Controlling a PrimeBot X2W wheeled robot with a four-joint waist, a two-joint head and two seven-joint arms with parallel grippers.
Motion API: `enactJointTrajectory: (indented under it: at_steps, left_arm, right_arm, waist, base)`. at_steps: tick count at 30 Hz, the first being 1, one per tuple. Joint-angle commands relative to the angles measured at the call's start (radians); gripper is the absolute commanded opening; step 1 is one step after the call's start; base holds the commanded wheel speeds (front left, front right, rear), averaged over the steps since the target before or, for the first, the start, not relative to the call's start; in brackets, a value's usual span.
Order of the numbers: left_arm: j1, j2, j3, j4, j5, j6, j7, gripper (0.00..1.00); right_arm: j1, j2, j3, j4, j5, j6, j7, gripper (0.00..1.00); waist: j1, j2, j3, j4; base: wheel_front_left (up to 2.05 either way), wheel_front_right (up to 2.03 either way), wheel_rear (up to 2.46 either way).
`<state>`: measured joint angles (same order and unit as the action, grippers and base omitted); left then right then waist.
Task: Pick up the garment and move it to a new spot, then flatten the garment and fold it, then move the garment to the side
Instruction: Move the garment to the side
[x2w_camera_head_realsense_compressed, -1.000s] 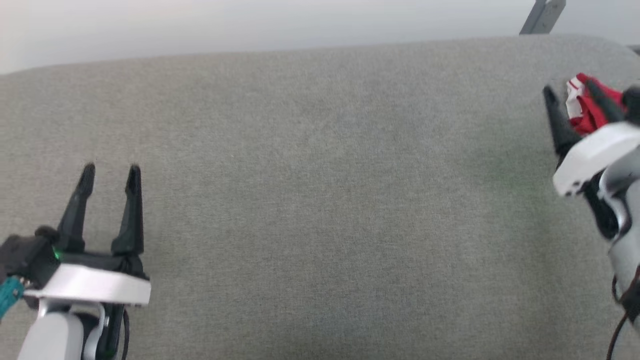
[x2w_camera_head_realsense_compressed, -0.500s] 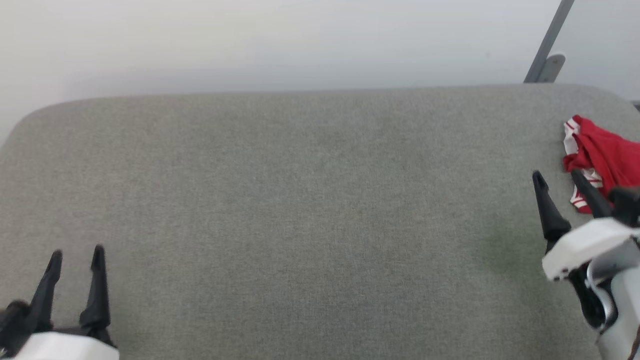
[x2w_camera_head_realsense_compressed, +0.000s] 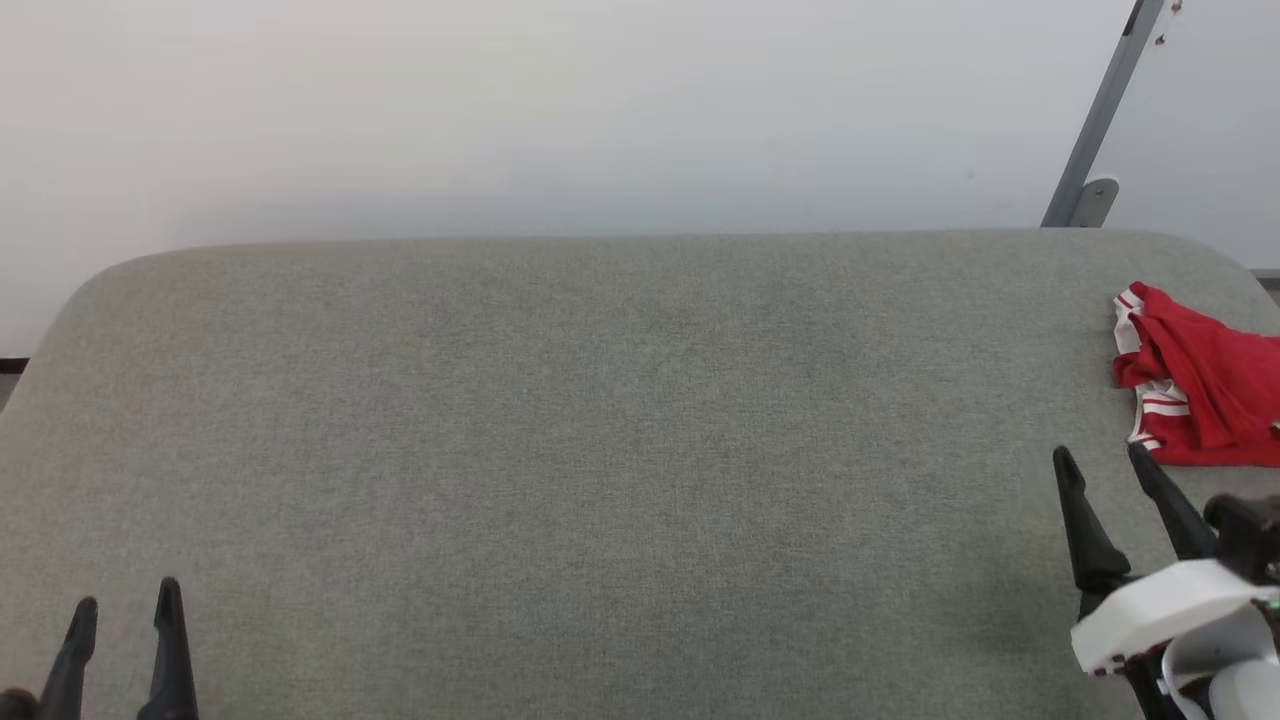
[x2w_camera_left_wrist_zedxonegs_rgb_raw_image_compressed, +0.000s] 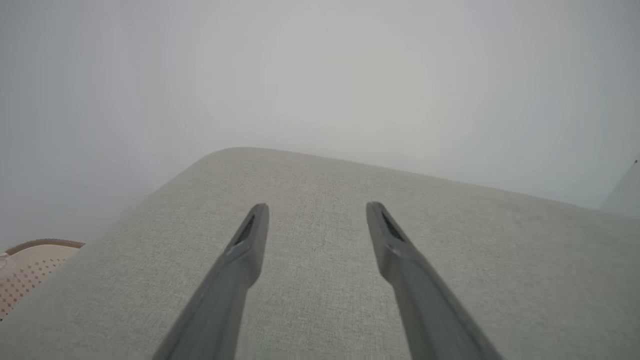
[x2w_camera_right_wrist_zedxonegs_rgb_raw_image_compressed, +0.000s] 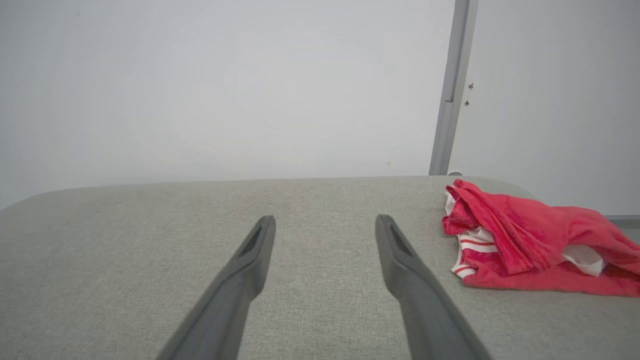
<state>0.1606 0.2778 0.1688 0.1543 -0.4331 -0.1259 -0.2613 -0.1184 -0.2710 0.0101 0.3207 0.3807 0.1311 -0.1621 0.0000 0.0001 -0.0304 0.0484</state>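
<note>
Red cloth with white striped panels, the shirt (x2w_camera_head_realsense_compressed: 1195, 385) lies bunched in loose folds at the far right end of the grey fabric-covered tabletop (x2w_camera_head_realsense_compressed: 600, 420), close to its rounded corner and partly cut off by the head view's edge. Just short of it hovers the right tool (x2w_camera_head_realsense_compressed: 1100, 455), its two dark fingers spread with nothing between them. At the opposite end, well apart from the shirt, the left tool (x2w_camera_head_realsense_compressed: 125, 600) hovers too, likewise spread and empty.

A heap at the side fits two stages: a shirt waiting to be lifted, or one set aside after a rough fold. The creases do not settle which. Either way the right tool looks to be the one concerned. It should keep its fingertips from dragging through the loose upper folds, since such thin fabric would likely catch and pull the pile askew.
</note>
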Motion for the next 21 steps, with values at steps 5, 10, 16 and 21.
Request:
enactJointTrajectory:
  at_steps: [5,10,16,21]
  left_arm:
    - [0.034,-0.016,0.016,-0.003,0.007,-0.004,-0.005,1.00]
    - [0.043,-0.024,0.014,-0.011,0.001,-0.005,-0.005,1.00]
    - [0.053,-0.020,0.006,-0.022,-0.017,-0.005,-0.005,1.00]
    - [0.052,-0.012,-0.004,-0.023,-0.011,-0.005,-0.005,1.00]
  right_arm:
    - [0.064,0.023,-0.013,-0.047,-0.010,0.000,-0.009,1.00]
    - [0.109,0.044,-0.023,-0.084,-0.020,0.000,-0.005,1.00]
    - [0.138,0.066,-0.027,-0.117,-0.031,0.000,0.009,1.00]
    - [0.154,0.076,-0.033,-0.145,-0.037,0.000,0.020,1.00]
  waist:
    - [0.0000,-0.0001,-0.016,-0.005]
    - [0.0000,-0.0001,-0.025,-0.010]
    - [0.0000,-0.0001,-0.033,-0.017]
    - [0.0000,-0.0001,-0.039,-0.022]
  base:
    - [0.00,0.00,0.00]
    - [0.00,0.00,0.00]
    - [0.00,0.00,0.00]
    - [0.00,0.00,0.00]
